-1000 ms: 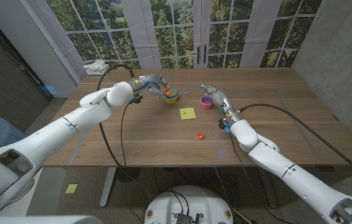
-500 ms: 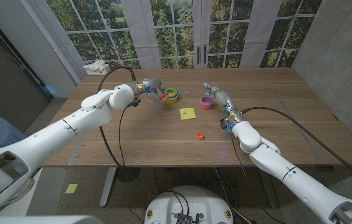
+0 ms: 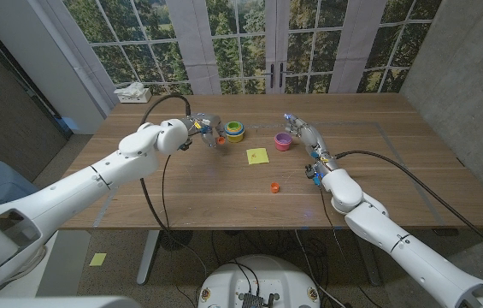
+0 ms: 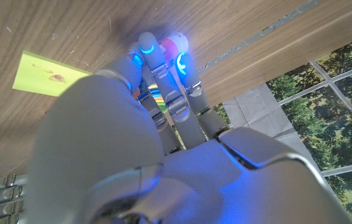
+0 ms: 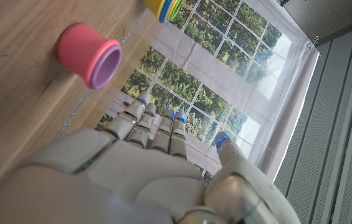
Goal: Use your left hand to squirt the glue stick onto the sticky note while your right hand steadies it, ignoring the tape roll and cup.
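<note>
Wooden table fills the frame's centre in the head view, with a small orange cap lying nearest the camera and the yellow sticky note just above it, at the middle. Left of the note, the left hand holds a small orange cup in curled fingers above the tabletop, while right of centre the right hand holds nothing, fingers straight and slightly apart, just beside the pink cup. Farthest back, upper centre, sits the multicoloured stack of cups, apart from both hands.
</note>
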You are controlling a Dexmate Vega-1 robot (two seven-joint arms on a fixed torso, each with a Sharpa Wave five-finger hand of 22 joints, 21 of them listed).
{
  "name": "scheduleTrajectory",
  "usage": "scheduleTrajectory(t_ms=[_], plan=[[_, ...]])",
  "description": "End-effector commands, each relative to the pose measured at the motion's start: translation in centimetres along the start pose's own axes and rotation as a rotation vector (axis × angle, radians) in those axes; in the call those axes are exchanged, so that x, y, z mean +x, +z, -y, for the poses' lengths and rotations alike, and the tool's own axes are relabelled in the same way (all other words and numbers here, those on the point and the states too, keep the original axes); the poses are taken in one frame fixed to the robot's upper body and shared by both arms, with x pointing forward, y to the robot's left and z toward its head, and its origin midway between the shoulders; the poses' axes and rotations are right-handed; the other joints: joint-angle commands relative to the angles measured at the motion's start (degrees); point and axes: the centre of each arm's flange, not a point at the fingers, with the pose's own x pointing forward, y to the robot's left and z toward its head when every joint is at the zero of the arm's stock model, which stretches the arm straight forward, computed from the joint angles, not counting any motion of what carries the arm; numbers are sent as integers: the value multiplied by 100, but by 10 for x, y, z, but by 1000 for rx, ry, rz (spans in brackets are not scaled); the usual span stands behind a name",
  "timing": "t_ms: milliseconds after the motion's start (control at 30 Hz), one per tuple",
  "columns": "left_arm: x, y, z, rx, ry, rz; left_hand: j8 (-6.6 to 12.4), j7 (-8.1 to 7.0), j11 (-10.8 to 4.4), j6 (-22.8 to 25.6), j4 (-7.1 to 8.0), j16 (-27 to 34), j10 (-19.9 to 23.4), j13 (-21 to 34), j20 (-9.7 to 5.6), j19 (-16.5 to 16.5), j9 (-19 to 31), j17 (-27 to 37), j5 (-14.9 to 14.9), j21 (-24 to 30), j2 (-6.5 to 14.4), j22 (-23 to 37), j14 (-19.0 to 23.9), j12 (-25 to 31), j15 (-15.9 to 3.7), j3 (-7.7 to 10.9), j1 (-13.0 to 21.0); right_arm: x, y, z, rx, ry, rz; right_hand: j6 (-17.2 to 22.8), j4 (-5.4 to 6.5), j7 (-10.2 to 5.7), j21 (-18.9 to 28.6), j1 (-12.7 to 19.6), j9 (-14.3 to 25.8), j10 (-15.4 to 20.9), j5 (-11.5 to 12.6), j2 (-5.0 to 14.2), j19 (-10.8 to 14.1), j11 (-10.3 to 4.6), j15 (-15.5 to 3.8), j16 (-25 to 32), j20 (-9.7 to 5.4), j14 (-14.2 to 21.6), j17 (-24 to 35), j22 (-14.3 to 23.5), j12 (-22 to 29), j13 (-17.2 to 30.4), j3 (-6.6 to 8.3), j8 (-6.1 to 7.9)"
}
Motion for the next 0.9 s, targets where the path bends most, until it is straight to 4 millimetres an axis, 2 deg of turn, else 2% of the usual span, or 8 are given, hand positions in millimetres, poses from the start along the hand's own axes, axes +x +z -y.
scheduleTrajectory(t_ms=[33, 167, 300, 667, 767, 900], plan=[[1, 3, 7, 77, -40, -61, -19, 529, 214, 511, 12, -20, 1203, 121, -820, -25, 11, 4, 48, -38, 80, 4, -54, 15, -109, 45, 4, -5, 2, 4, 24, -8, 11, 21, -20, 20, 1, -1, -6, 18, -23, 77, -10, 9, -355, 40, 32, -9, 14, 9, 32, 7, -9, 8], [4, -6, 10, 15, -77, -54, -33, 531, 208, 496, 10, -103, 1189, 92, -807, -4, 3, -65, 57, -69, 92, -8, -160, 7, -118, 63, -7, -4, 3, 4, 23, -2, 11, 21, -24, 21, 0, -2, -6, 18, -24, 71, -12, -2, -354, 40, 40, -8, 13, 9, 32, 7, -16, 8], [8, -12, 15, 35, -101, -86, -47, 529, 219, 481, 1, -178, 1180, 63, -796, 47, -5, -129, 66, -105, 93, -22, -262, 3, -123, 82, -8, -3, 4, 3, 19, 4, 12, 22, -28, 23, 0, -6, -7, 19, -24, 69, -12, -4, -356, 40, 44, -11, 13, 9, 32, 6, -24, 8], [16, -12, 24, 102, -170, -132, -92, 520, 212, 413, -3, -219, 1111, 11, -798, 69, -20, -212, 74, -177, 71, -35, -279, -15, -124, 82, -23, -1, 9, 4, 9, 4, 17, 14, -41, 20, 1, -9, -8, 19, -23, 77, -11, -14, -354, 47, 59, 3, 13, 9, 32, 5, -40, 4], [16, -11, 24, 112, -167, -136, -132, 516, 229, 333, 10, -264, 999, -6, -774, 50, -28, -256, 78, -239, 48, -48, -351, -45, -128, 72, -69, -2, 9, 4, 9, 6, 13, 16, -43, 20, 2, -10, -8, 18, -23, 78, -9, -13, -357, 48, 62, 4, 13, 9, 32, 4, -44, 4], [16, -9, 25, 127, -182, -146, -310, 502, 206, -33, 40, -384, 669, -50, -725, -102, -62, -363, 77, -490, -22, -64, -635, -67, -132, 14, -229, -4, 9, 3, 14, 4, 15, 12, -48, 19, 1, -11, -8, 22, -22, 79, -11, -5, -355, 49, 69, 5, 13, 10, 33, 4, -50, 3]])
